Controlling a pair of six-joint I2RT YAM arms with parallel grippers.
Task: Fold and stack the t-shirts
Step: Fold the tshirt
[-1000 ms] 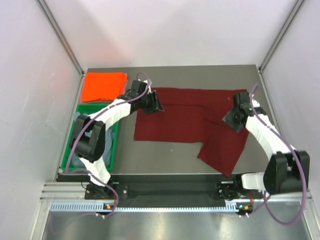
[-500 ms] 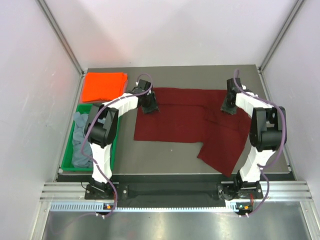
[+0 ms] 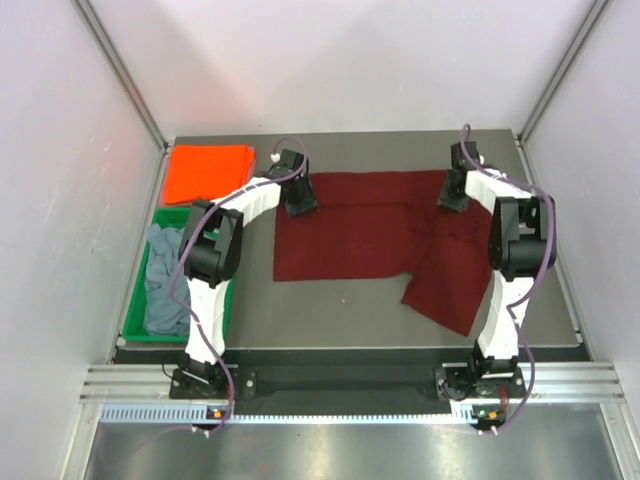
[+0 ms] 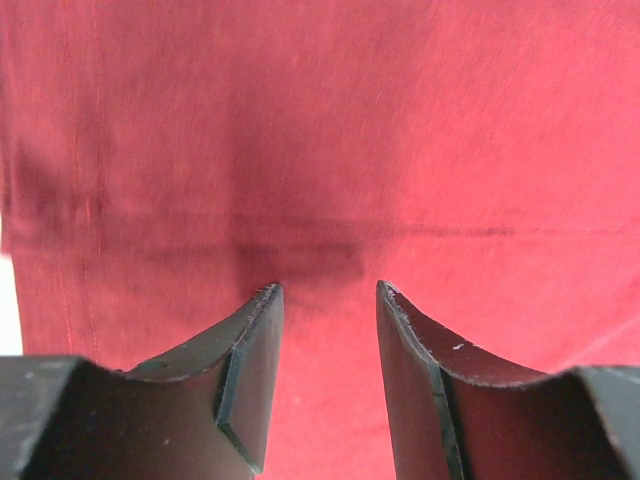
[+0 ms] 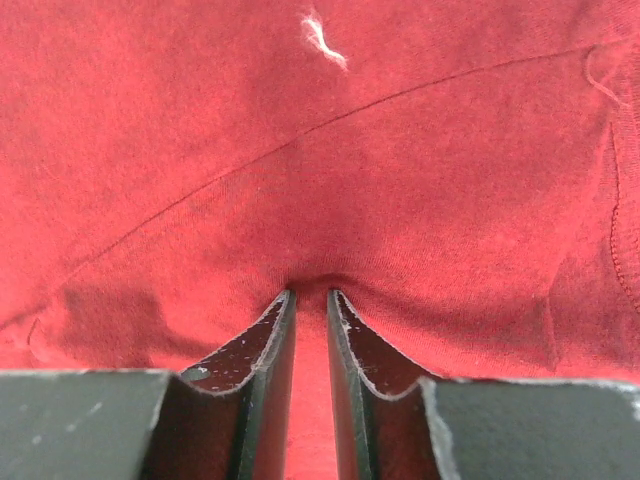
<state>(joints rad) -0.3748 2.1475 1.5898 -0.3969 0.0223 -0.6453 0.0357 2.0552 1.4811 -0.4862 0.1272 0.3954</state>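
Observation:
A dark maroon t-shirt (image 3: 360, 230) lies spread across the middle of the table, with a flap hanging toward the front right. My left gripper (image 3: 300, 200) sits at the shirt's far left corner. Seen from the left wrist, it (image 4: 328, 290) is open, its tips down on the maroon cloth (image 4: 320, 130). My right gripper (image 3: 452, 195) is at the far right edge. In the right wrist view it (image 5: 310, 293) is shut on a pinched pucker of the maroon cloth (image 5: 300, 150). A folded orange t-shirt (image 3: 207, 172) lies at the far left. A grey-blue t-shirt (image 3: 165, 285) is crumpled in the tray.
The green tray (image 3: 165, 338) stands along the left side, in front of the orange shirt. Bare grey table (image 3: 330, 310) shows in front of the maroon shirt. White walls and metal posts close in the sides and back. A white thread (image 5: 322, 35) clings to the cloth.
Both arms have reached out to the shirt's far edge. The right gripper has closed on the cloth. The shirt's left edge and front flap have shifted slightly.

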